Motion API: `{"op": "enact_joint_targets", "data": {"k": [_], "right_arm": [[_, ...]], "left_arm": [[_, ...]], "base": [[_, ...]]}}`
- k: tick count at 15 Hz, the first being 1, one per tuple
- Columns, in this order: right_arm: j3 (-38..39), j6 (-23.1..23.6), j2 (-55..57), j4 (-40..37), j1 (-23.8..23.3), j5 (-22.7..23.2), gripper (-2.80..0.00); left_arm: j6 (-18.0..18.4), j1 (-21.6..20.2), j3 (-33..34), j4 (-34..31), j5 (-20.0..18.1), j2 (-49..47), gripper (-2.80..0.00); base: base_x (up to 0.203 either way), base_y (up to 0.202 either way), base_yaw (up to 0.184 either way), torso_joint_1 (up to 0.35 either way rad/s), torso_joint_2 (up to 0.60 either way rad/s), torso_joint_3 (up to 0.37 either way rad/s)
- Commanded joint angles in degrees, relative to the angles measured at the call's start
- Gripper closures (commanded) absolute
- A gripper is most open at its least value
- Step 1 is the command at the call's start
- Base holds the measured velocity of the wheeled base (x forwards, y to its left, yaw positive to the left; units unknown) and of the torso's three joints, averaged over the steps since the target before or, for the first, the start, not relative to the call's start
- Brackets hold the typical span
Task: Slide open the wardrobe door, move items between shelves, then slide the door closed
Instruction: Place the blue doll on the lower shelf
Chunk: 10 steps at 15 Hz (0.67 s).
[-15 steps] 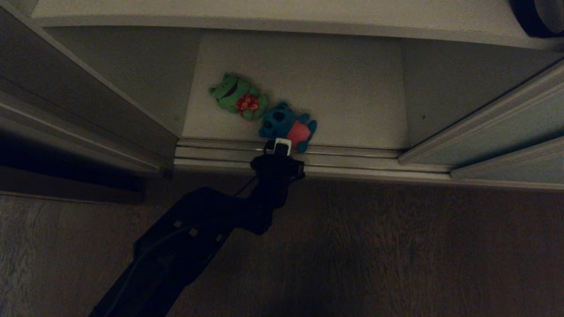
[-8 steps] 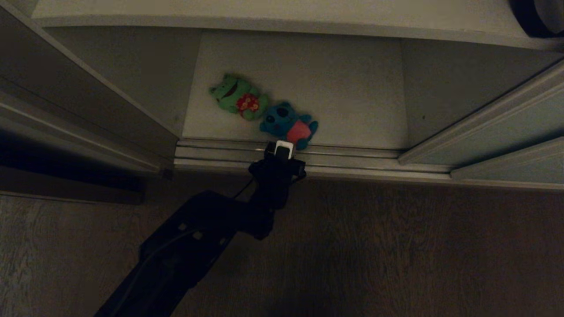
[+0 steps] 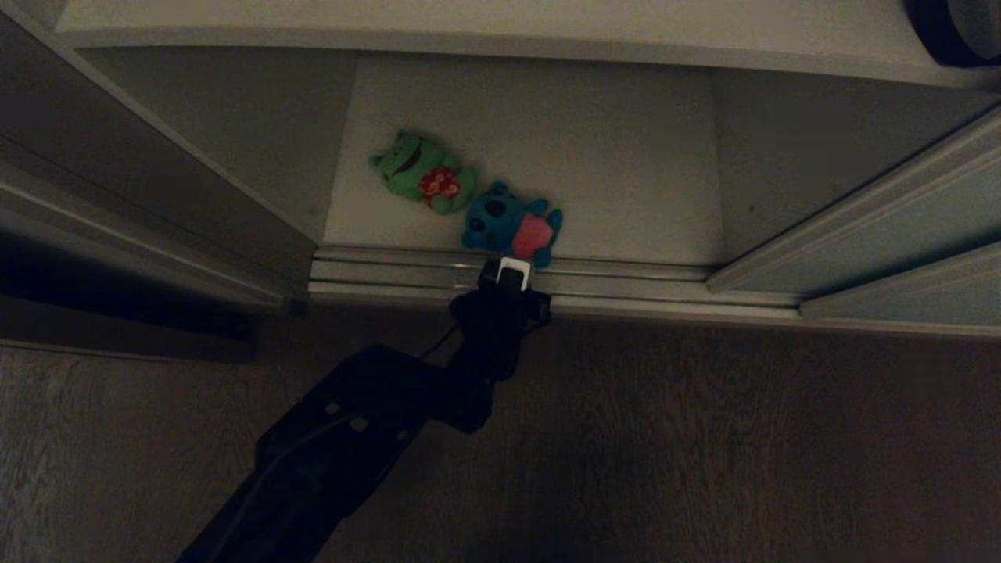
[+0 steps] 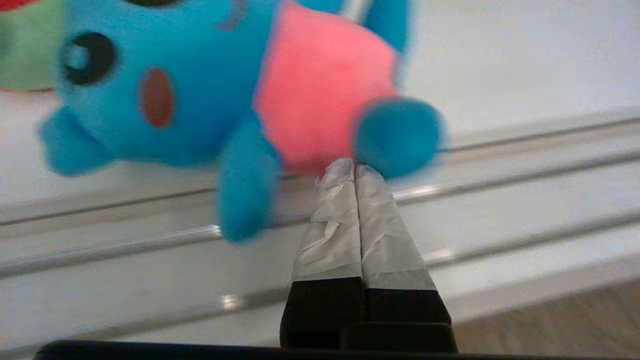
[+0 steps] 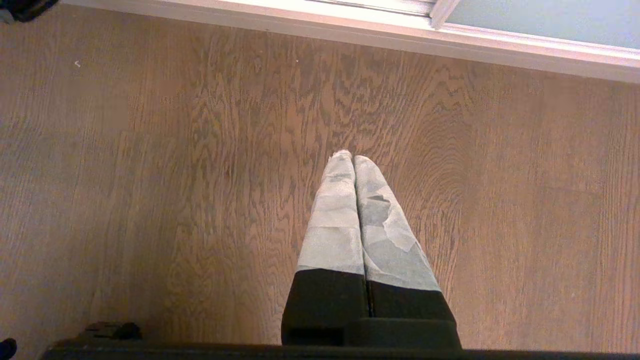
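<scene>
While the toys lie as before on the shelf (image 3: 626,156), the left gripper (image 3: 514,274) has slid a little along the track (image 3: 375,270), toward the door (image 3: 899,219), and its taped fingers (image 4: 332,225) stay pressed together on nothing, just below the blue toy (image 3: 508,220). Beside this soft, round toy lies the green toy (image 3: 422,170). The right gripper (image 5: 354,159), also closed, hangs over the wood floor (image 5: 150,150).

black left arm (image 3: 344,438), thin cable, pale tape-wrapped pincer (image 4: 356,167) fingers
</scene>
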State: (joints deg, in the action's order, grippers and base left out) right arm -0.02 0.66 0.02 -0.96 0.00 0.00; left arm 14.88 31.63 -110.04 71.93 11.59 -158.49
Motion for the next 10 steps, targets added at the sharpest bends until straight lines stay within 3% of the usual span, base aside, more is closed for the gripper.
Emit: {"op": "enact_joint_targets", "data": {"k": [1, 8, 10], "right_arm": [[0.02, 0.04, -0.02, 0.00, 0.00, 0.00, 0.00], [-0.05, 0.04, -0.02, 0.00, 0.00, 0.00, 0.00], [-0.02, 0.04, -0.02, 0.00, 0.00, 0.00, 0.00]], "left_arm": [[0.26, 0.98, 1.66, 1.08, 0.19, 0.40, 0.00], [-0.62, 1.88, 11.08, -1.93, 0.53, 11.62, 0.00], [-2.93, 2.68, 13.71, -4.61, 1.36, 15.73, 0.00]], "base": [[0.000, 0.000, 0.000, 0.000, 0.00, 0.000], [0.000, 0.000, 0.000, 0.000, 0.00, 0.000], [0.000, 0.000, 0.000, 0.000, 0.00, 0.000]]}}
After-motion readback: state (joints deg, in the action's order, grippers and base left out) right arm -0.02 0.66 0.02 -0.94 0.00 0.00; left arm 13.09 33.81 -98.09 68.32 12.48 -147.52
